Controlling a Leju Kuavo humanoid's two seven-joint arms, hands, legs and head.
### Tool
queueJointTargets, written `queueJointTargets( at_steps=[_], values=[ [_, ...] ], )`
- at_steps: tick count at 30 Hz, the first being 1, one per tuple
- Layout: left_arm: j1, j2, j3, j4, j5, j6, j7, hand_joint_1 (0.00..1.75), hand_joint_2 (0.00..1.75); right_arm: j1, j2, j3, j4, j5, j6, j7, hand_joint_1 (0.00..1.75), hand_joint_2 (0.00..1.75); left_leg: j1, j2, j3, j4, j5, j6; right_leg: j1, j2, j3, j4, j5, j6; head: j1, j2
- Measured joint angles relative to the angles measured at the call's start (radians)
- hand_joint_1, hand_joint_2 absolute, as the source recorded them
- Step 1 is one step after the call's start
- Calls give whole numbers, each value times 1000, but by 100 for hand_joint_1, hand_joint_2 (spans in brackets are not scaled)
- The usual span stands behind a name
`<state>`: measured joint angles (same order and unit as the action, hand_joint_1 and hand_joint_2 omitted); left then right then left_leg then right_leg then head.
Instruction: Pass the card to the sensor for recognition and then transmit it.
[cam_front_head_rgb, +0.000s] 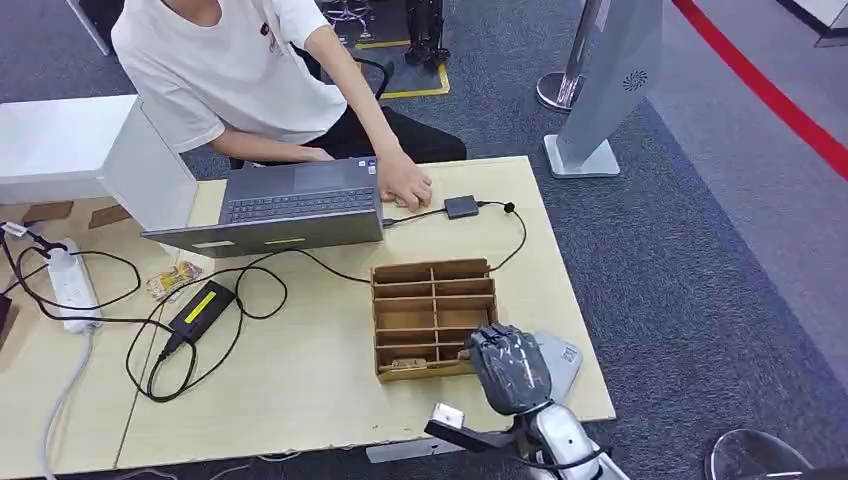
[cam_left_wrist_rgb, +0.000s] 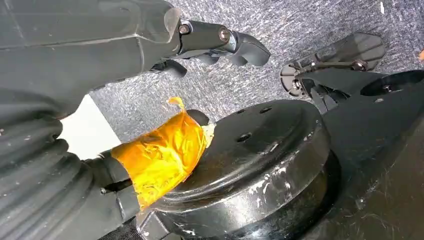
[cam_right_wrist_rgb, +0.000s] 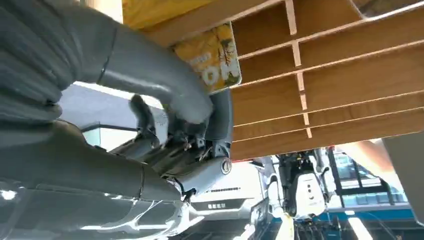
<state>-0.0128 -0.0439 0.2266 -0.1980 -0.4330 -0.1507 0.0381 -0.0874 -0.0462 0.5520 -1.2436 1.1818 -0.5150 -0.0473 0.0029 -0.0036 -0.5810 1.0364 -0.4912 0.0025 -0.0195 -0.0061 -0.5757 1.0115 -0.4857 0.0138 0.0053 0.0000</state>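
A brown cardboard divider box (cam_front_head_rgb: 433, 315) stands on the pale table (cam_front_head_rgb: 300, 390). My right hand (cam_front_head_rgb: 510, 368) is at its near right corner. In the right wrist view the thumb (cam_right_wrist_rgb: 165, 80) and the darker fingers (cam_right_wrist_rgb: 220, 117) pinch a yellow printed card (cam_right_wrist_rgb: 217, 55) at the box's slots (cam_right_wrist_rgb: 325, 65). Another card (cam_front_head_rgb: 405, 365) lies in a near slot. The small dark sensor (cam_front_head_rgb: 461, 207) with its cable sits at the far edge, a person's hand (cam_front_head_rgb: 405, 185) right beside it. My left hand (cam_left_wrist_rgb: 125, 55) hangs low over the floor, its fingers apart and holding nothing, with orange tape (cam_left_wrist_rgb: 160, 155) around its thumb.
A person sits behind an open laptop (cam_front_head_rgb: 290, 205). A power adapter (cam_front_head_rgb: 200, 308), looped black cables (cam_front_head_rgb: 255, 290) and a white power strip (cam_front_head_rgb: 72, 285) lie to the left. A white box (cam_front_head_rgb: 90, 150) stands far left. A grey stand (cam_front_head_rgb: 600, 90) rises from the floor beyond the table.
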Motion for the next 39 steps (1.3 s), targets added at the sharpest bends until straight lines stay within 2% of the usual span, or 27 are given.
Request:
queueJointTargets(
  at_steps=[8, 26, 39],
  values=[
    [0, 0, 1, 0, -1, -24, -11, 0, 175, 0, 5, -2, 3, 8, 3, -2, 175, 175, 0, 0, 0, 0, 0, 0, 0, 0, 0, 0, 0, 0, 0, 0],
    [0, 0, 15, 0, -6, -11, -9, 0, 175, 1, 11, -10, 5, 11, -2, -6, 175, 175, 0, 0, 0, 0, 0, 0, 0, 0, 0, 0, 0, 0, 0, 0],
    [0, 0, 16, 0, -16, -9, -7, 0, 175, -15, 11, -34, -55, 8, -21, -8, 175, 175, 0, 0, 0, 0, 0, 0, 0, 0, 0, 0, 0, 0, 0, 0]
  ],
)
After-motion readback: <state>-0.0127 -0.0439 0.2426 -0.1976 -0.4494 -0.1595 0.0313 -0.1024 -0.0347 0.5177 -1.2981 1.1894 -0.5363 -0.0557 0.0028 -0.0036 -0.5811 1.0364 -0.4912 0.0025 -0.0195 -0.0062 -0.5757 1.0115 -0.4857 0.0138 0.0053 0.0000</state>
